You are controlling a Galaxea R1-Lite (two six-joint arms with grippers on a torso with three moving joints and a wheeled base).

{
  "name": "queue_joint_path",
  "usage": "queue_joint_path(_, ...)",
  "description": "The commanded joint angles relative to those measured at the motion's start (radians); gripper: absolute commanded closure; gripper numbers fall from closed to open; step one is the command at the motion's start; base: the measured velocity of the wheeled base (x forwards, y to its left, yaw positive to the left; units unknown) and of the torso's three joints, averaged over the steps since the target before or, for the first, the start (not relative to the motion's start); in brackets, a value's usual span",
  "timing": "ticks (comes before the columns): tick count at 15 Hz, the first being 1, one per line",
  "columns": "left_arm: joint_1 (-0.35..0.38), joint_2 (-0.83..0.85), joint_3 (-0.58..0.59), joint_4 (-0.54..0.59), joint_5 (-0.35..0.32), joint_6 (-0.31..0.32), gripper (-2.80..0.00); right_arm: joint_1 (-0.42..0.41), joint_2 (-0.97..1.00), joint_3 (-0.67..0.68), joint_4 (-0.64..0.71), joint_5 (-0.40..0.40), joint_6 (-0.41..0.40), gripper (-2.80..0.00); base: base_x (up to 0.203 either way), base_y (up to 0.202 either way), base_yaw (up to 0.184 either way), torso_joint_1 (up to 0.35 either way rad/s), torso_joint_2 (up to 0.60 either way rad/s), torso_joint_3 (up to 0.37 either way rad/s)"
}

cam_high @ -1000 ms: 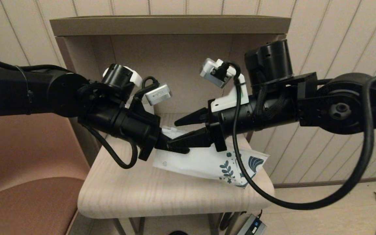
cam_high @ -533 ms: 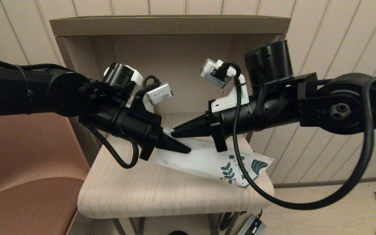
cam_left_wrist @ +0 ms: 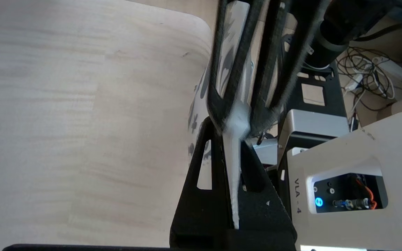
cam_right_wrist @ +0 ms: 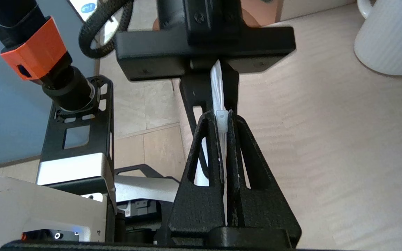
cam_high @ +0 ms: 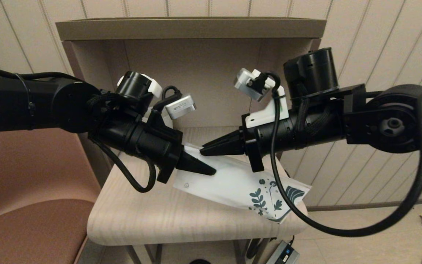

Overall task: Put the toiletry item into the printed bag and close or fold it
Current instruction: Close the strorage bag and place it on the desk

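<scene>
- Since a second ago, right gripper point(cam_high: 205, 149) has clamped the zip slider point(cam_right_wrist: 221, 120) of the white leaf-printed plastic bag point(cam_high: 233, 181), shifting rightward.
- Left gripper point(cam_high: 207, 170) pinches the bag's top edge.
- Risk: slider slips free; seal remains incomplete.

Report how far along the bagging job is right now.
Done: cannot confirm; no small white tube shows anywhere. In hand: left gripper and right gripper both pinch the top edge of the white plastic leaf-print bag, lifted off the pale wooden table. Left: confirming closure.
</scene>
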Motion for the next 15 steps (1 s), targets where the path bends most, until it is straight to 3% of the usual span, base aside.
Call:
queue_joint_path(1, 0.000, -0.007, 0.000, 0.002, -0.005, 0.003, 0.00, -0.007, -0.017, 0.021, 0.001, 0.004, -0.004, 0.00, 0.000, 0.000, 0.000, 0.000, 0.00, 0.000)
queue_joint_path(8, 0.000, -0.020, 0.004, 0.004, -0.005, 0.003, 0.00, -0.068, -0.096, 0.148, -0.007, 0.021, -0.010, 0.00, 0.000, 0.000, 0.000, 0.000, 0.00, 0.000)
queue_joint_path(15, 0.002, -0.025, 0.018, -0.001, -0.005, 0.005, 0.00, -0.222, -0.234, 0.368, -0.106, 0.047, -0.010, 0.00, 0.000, 0.000, 0.000, 0.000, 0.00, 0.000)
